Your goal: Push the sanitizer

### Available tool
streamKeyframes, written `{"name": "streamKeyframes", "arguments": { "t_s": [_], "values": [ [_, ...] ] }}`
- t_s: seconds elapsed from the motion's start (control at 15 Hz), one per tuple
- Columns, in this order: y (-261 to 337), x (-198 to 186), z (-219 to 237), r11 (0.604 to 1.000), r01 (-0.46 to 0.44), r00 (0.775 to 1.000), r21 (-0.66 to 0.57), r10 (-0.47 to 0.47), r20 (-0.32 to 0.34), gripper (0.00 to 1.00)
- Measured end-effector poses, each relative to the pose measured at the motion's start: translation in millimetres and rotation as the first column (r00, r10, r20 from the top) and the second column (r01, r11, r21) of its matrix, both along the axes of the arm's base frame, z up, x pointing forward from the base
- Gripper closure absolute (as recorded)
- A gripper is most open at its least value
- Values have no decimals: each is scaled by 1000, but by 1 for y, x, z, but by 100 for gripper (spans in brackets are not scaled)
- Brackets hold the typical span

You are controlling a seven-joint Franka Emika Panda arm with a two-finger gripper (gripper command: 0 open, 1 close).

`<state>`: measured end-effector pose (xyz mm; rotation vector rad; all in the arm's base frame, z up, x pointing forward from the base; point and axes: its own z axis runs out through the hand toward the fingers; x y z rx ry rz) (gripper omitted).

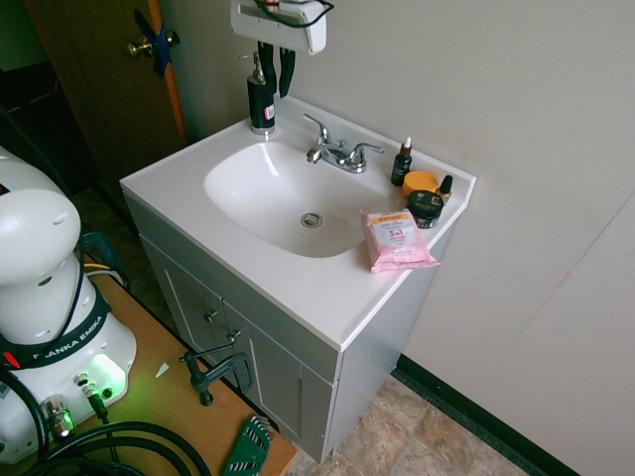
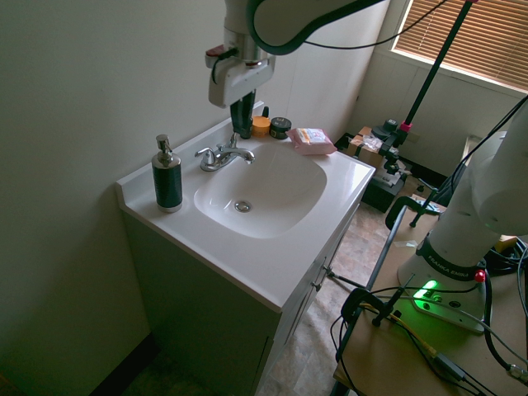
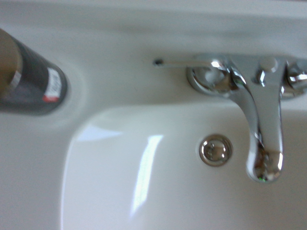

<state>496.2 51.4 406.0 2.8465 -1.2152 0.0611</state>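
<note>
Sink basin [image 3: 144,182] closest; gripper [image 2: 242,124] hangs vertical above faucet [image 2: 223,155], fingers pointing down, slightly parted, holding nothing. Sanitizer [image 2: 167,177] stands apart on bench corner.

Faucet [image 1: 335,152] probably beside sanitizer [image 1: 260,97]

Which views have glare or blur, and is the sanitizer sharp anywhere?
Wrist view: soft overall, the sanitizer blurred at the frame edge, bright streak of glare in the basin, highlights on the faucet. First exterior view: evenly lit, sanitizer reasonably sharp. Second exterior view: dimmer, greenish cast, bright window blinds at the upper right; sanitizer clear.
</note>
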Motion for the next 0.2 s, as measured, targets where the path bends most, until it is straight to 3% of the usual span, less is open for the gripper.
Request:
{"name": "streamKeyframes", "arguments": {
  "t_s": [0.2],
  "values": [
    [-17, -43, -17, 1000, 10, 1000, 2, -10, -8, 0]
  ]
}}
